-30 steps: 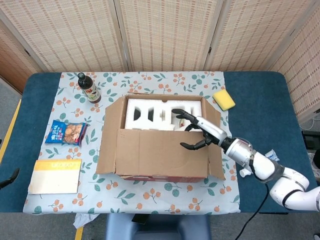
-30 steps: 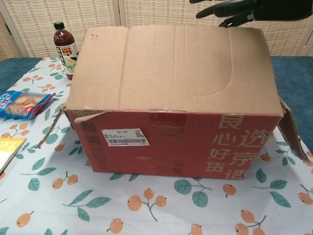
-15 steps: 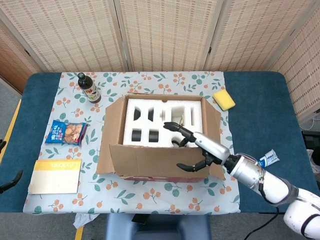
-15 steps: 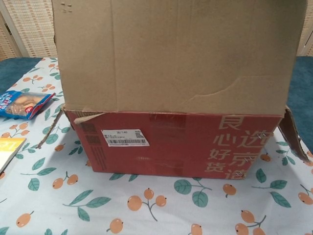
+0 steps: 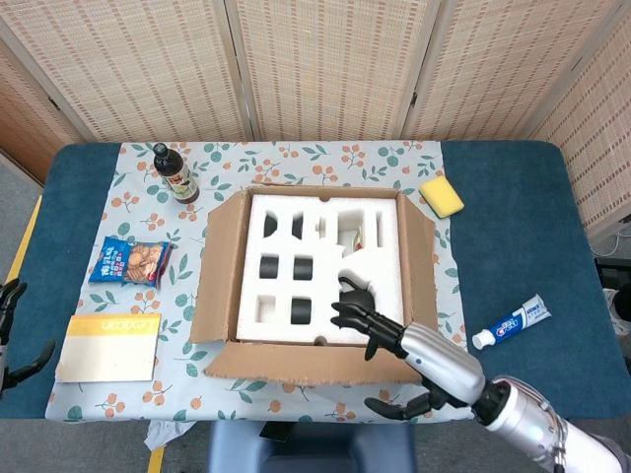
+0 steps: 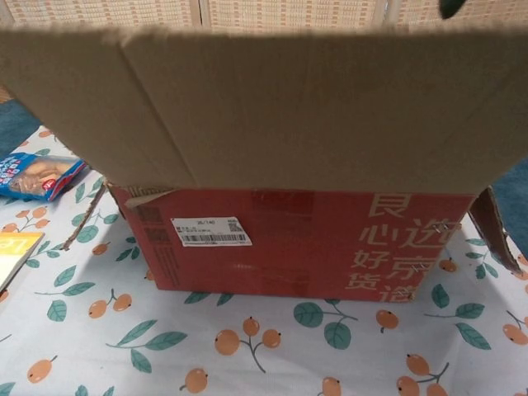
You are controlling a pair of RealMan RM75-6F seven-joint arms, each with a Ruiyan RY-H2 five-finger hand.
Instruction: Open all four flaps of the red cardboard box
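Observation:
The red cardboard box sits mid-table with a white foam insert exposed inside. Its left flap and right flap stand angled outward. The near flap stands steeply raised, tilted out toward me. My right hand holds this flap, with its fingers on the inner face and the thumb below the outer edge. In the chest view the near flap fills the upper half above the box's red front. My left hand hangs off the table's left edge, holding nothing.
A dark sauce bottle stands at the far left of the cloth. A snack bag and a yellow flat box lie left of the red box. A yellow sponge and a toothpaste tube lie to its right.
The near flap has swung from over the box up and outward toward me, carried by my right hand, which moved nearer. The foam insert now shows fully. My left hand has crept slightly into view.

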